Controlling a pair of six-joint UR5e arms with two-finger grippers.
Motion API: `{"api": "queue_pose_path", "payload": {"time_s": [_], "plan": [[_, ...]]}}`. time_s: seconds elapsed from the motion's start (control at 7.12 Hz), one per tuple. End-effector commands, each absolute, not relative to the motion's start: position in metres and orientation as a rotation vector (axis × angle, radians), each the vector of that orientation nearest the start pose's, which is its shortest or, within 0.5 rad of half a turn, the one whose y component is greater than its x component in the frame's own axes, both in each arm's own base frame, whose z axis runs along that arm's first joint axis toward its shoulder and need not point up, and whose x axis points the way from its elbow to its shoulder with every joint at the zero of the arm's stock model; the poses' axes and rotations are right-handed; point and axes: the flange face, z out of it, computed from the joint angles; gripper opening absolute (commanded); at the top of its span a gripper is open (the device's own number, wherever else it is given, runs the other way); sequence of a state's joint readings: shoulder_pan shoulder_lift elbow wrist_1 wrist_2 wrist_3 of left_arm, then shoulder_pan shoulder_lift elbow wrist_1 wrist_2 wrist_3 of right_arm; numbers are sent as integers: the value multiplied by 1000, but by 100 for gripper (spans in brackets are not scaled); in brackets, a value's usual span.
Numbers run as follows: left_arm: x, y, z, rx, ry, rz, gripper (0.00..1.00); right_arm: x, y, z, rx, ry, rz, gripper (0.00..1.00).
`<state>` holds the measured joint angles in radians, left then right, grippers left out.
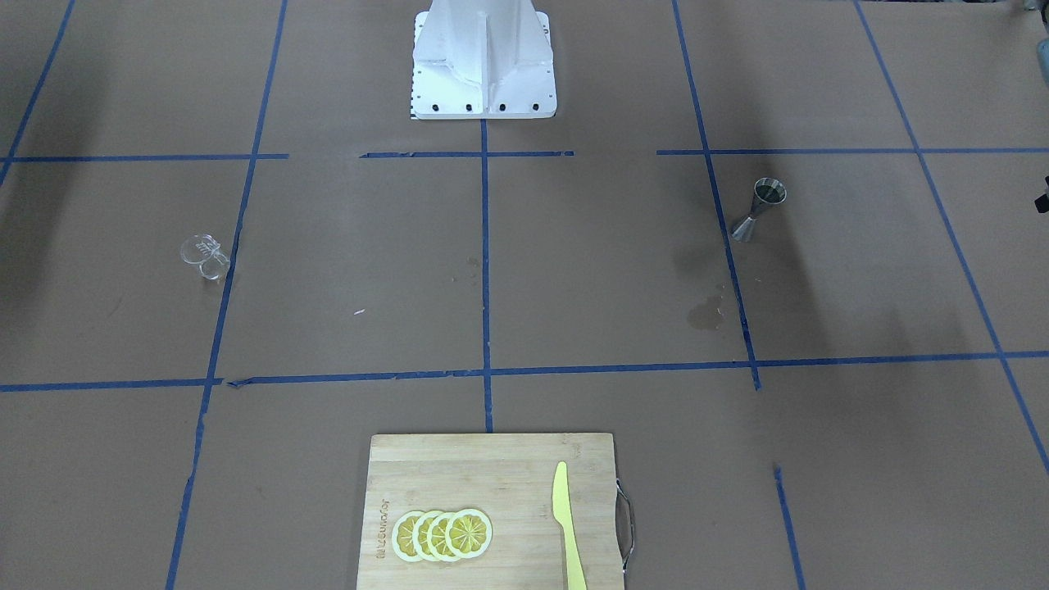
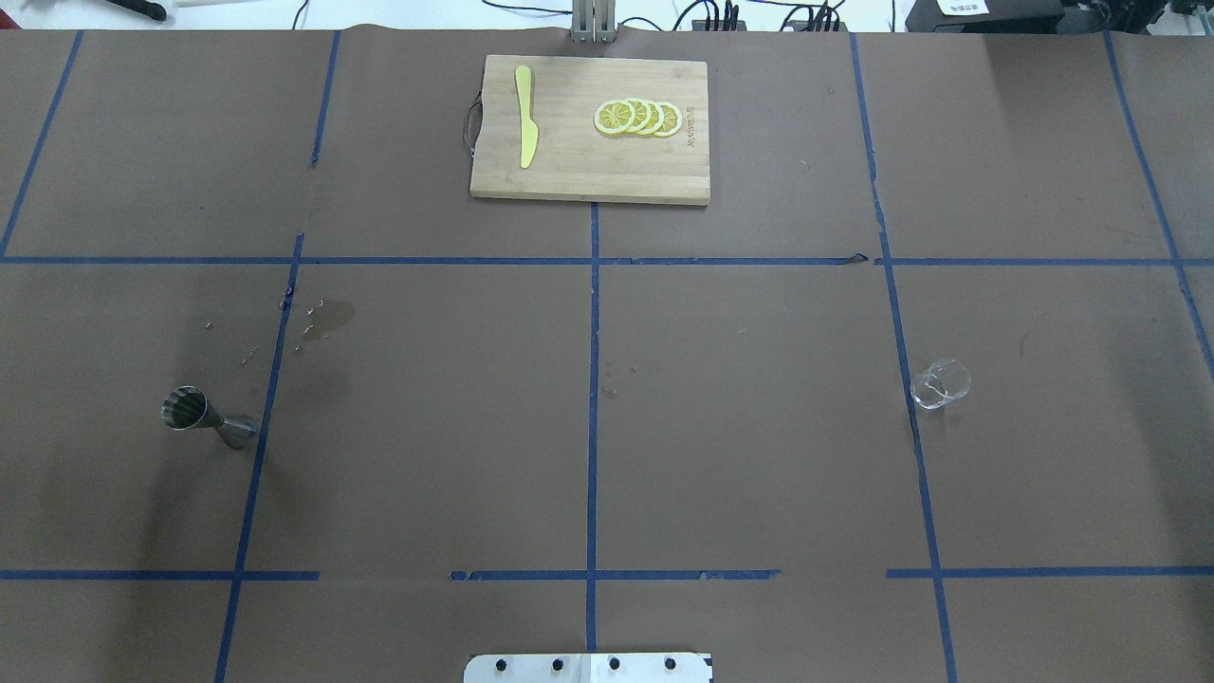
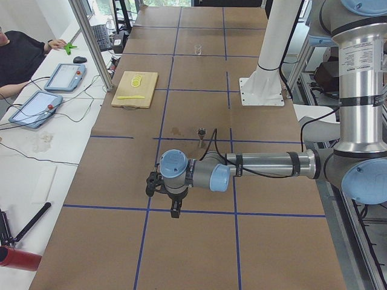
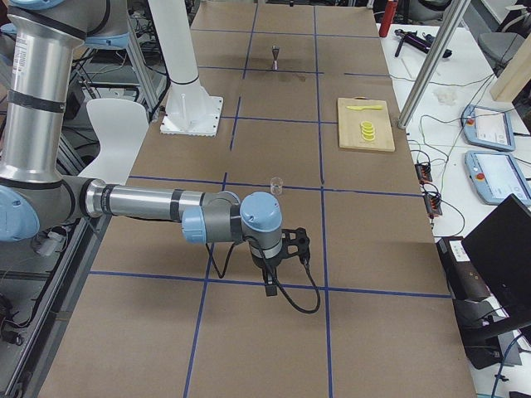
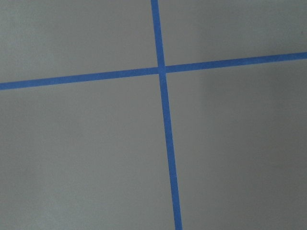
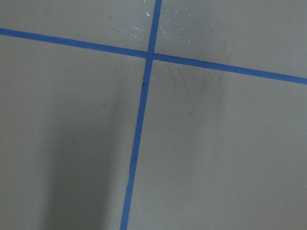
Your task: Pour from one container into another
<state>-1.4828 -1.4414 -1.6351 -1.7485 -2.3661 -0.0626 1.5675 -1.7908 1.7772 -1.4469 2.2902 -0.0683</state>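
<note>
I read the clear glass upright on the table (image 2: 759, 446), on the robot's right side, just beside a blue tape line (image 2: 906, 379). The steel jigger (image 2: 204, 415) stands on the robot's left side, well apart from the glass and touching neither arm.

Left gripper (image 3: 175, 210) and right gripper (image 4: 270, 286) hang over bare paper at the table's ends. They appear in the side views only, so I cannot tell whether either claw is released or clenched.

At the far edge lies a bamboo cutting board (image 2: 588, 180) bearing a yellow knife (image 2: 524, 128) and lemon slices (image 2: 637, 117).
</note>
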Motion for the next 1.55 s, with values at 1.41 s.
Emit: {"api": "queue_pose_path", "payload": {"time_s": [1.41], "plan": [[-62, -470, 618, 75, 791, 129, 100, 56, -445, 627, 70, -712, -122, 100]]}}
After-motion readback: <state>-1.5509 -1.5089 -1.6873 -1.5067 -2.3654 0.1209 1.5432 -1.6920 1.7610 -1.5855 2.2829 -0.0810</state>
